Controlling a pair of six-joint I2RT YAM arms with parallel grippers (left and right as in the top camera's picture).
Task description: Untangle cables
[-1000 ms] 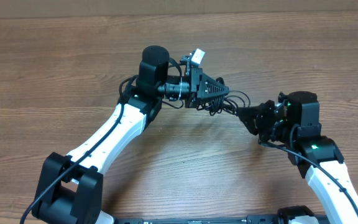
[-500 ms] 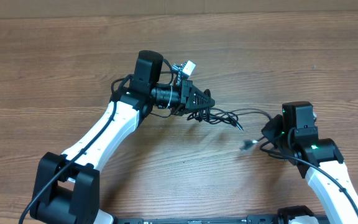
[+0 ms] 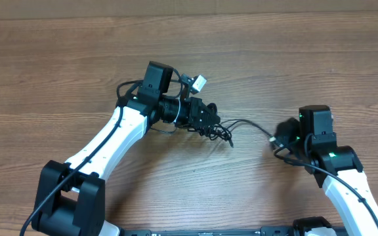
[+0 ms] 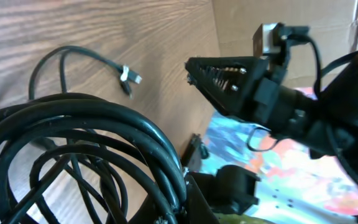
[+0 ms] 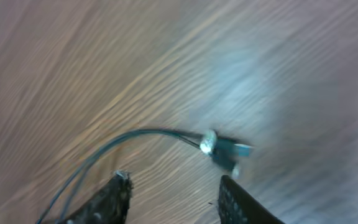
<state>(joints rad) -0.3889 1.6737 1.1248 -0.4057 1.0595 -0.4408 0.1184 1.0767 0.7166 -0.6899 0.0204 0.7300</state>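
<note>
My left gripper (image 3: 209, 120) is shut on a bundle of thin black cables (image 3: 220, 133), held well above the wooden table. In the left wrist view the looped cords (image 4: 92, 143) fill the foreground, pinched at the jaws (image 4: 185, 199). One cord (image 3: 248, 123) runs right from the bundle to a silvery-tipped plug end (image 3: 272, 138). My right gripper (image 3: 283, 134) is open and empty just right of that plug. In the right wrist view the plug (image 5: 225, 149) hangs in the air just ahead of my open gripper (image 5: 173, 183). Another plug end (image 4: 129, 76) hangs from the bundle.
The wooden table (image 3: 58, 72) stretches all round both arms. The right gripper's side (image 4: 229, 81) shows in the left wrist view, above a coloured area past the table edge. A thicker arm cable loops beside the left wrist (image 3: 126, 88).
The two grippers were together at the bundle. My right gripper has let go and drawn back to the right. My left gripper moved left with the bundle, leaving one cord stretched out.
</note>
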